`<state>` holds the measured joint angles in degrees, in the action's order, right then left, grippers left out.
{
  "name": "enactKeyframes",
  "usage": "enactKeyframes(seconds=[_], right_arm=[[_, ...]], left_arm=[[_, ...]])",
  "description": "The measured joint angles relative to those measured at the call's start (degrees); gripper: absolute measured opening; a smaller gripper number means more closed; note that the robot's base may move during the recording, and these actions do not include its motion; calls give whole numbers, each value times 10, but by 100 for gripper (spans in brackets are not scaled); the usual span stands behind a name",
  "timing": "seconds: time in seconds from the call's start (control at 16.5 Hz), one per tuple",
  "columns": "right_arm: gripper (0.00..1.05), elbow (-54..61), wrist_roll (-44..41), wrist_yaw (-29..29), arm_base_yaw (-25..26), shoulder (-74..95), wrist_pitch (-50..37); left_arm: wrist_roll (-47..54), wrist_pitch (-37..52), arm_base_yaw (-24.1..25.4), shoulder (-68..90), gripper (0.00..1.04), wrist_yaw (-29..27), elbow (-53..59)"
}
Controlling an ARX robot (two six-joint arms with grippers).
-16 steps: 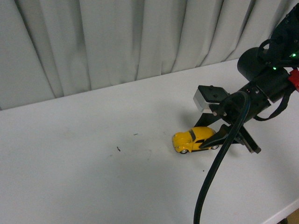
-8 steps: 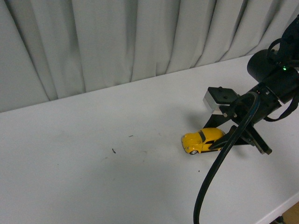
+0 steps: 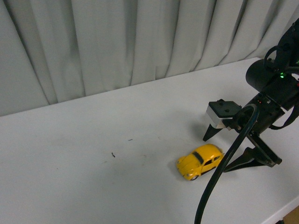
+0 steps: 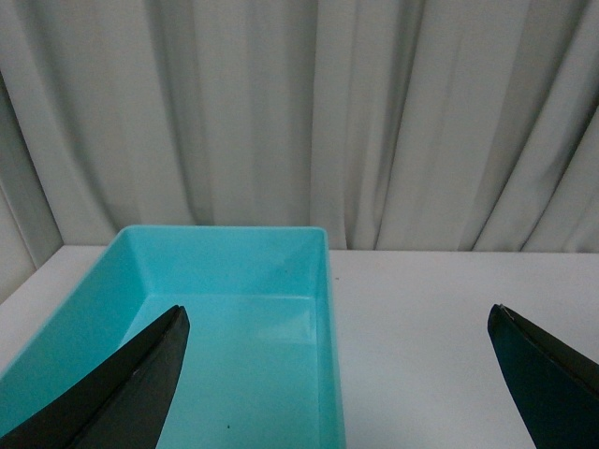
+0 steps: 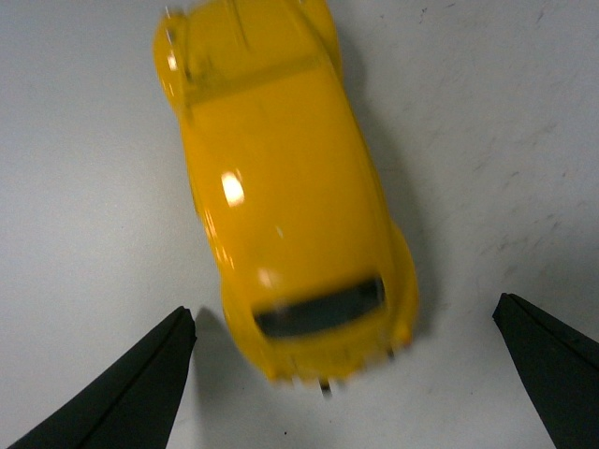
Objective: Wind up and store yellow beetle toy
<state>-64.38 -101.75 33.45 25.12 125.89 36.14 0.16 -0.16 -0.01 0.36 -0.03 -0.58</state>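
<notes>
In the front view the beetle (image 3: 200,161) sits on its wheels on the white table (image 3: 84,182), toward the right side, its nose pointing toward the left and near edge and its tail toward the right fingers (image 3: 252,161). These are spread wide and hold nothing. One dark wedge stands behind the tail and the other just beside it on the near side, so the car lies at the mouth of the gap. Only the right arm shows here, and it is clearly the nearer one. The body is rounded, glossy yellow, with dark windows. A pleated pale curtain (image 3: 117,51) hangs behind the table. In the left wrist view the left fingers (image 4: 131,393) are also wide open and empty, hanging over a smooth teal bin (image 4: 234,271) of rectangular shape with sloping walls, which looks like the place for storing. In the right wrist view, the beetle (image 5: 290,206) fills the space ahead of the right fingers (image 5: 122,393), its long axis running roughly along the gap, a little askew. Both tips stand clear of its sides, so a straight advance and squeeze across its width looks workable, though the slick paint may slip.
</notes>
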Motion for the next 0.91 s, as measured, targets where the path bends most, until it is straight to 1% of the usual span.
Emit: enactKeyframes(seconds=[0.12,0.61,0.73,0.91], right_arm=[[98,0,-2,-2,0,0,-2],[98,-2,-4,-5,-5,0,-6],[98,-5,-3,-20,-8,-5,-2],[98,-13,0,-47,-20,-19,34]], left_arm=[[0,0,0,0,98,0,0],[0,0,0,0,98,0,0],[0,0,0,0,98,0,0],[0,0,0,0,98,0,0]])
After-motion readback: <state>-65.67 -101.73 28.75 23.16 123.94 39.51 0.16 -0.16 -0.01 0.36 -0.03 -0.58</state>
